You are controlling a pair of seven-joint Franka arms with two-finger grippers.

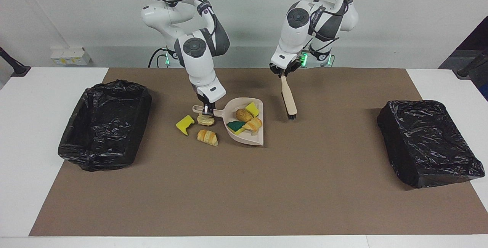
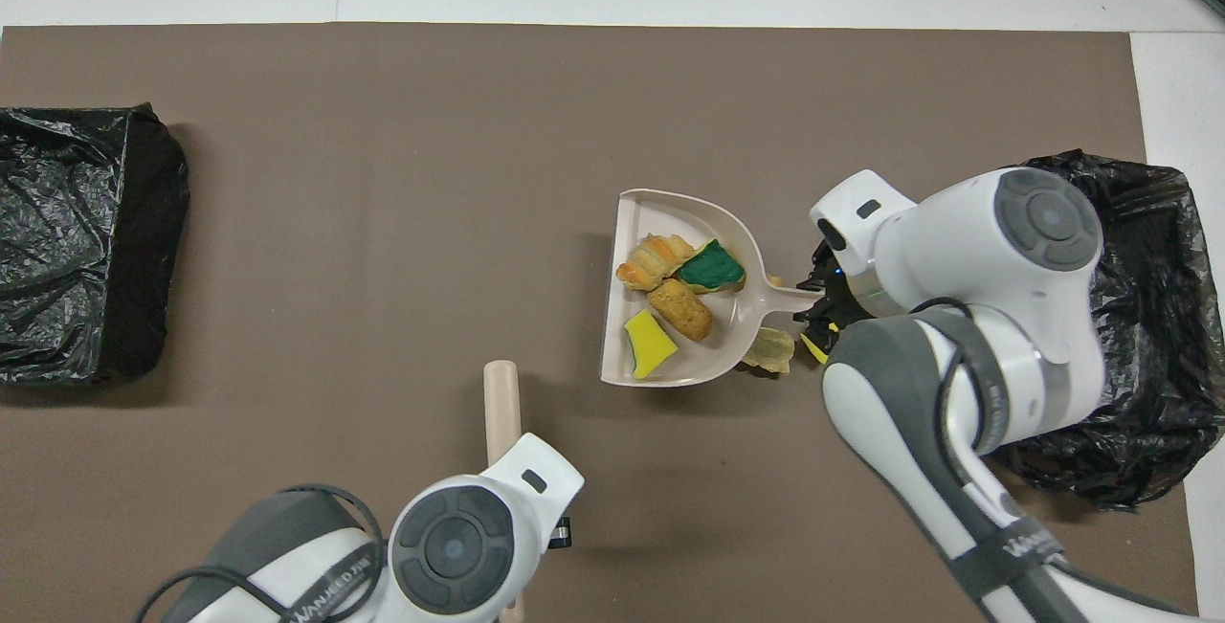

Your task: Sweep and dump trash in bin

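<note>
The white surface was covered almost edge to edge by a brown mat, with bare white strips left at both ends and along the edge farthest from the robots. The half of the mat farther from the robots was seen to lie wide and unobstructed. 2 bins lined with black plastic were placed near the mat's ends: the bin at the right arm's end and the bin at the left arm's end, each with free mat between it and the middle cluster.

The beige dustpan was held raised over the mat's middle, its handle pinched by the right gripper, whose fingertips were held apart by it. 4 pieces of the trash were carried in the pan: a yellow sponge chunk, a green-and-yellow one and 2 golden pastry pieces. 3 more scraps were left on the mat toward the right arm's end of the pan: a yellow sponge, a pale pastry just under the pan's handle, and a croissant farther from the robots.

The beige brush was hung bristles down over the mat toward the left arm's end of the pan, its handle clamped in the shut left gripper.

"WANJEE" was partly readable on the left arm's band.
</note>
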